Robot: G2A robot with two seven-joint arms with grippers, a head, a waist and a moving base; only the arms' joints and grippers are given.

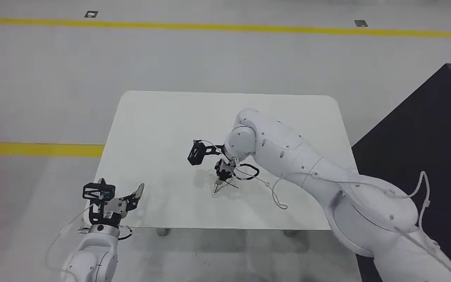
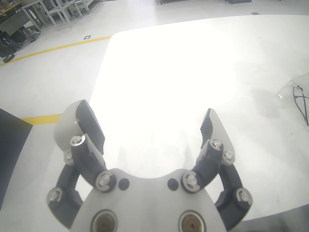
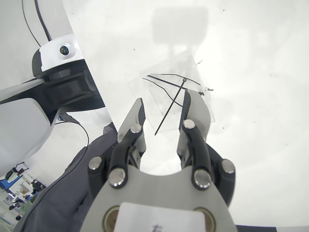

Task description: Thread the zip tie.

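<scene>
Right gripper, jaws parted and holding nothing, poised over a clear bag of black zip ties.

White table carries the work. Seen from above, the right gripper hangs point-down just toward 6 o'clock from the table's centre. The left gripper sits off the table's 7 o'clock corner, jaws spread wide and empty. Under the right gripper the bag lies flat and appears to hold a few thin black ties. One zip tie runs straight between the two fingers, its head end away from the wrist. My judgement is that the task is at its first step, the pick-up, with nothing threaded. The next move likely calls for lowering and closing on that tie, though the bag's film may get pinched with it.
</scene>
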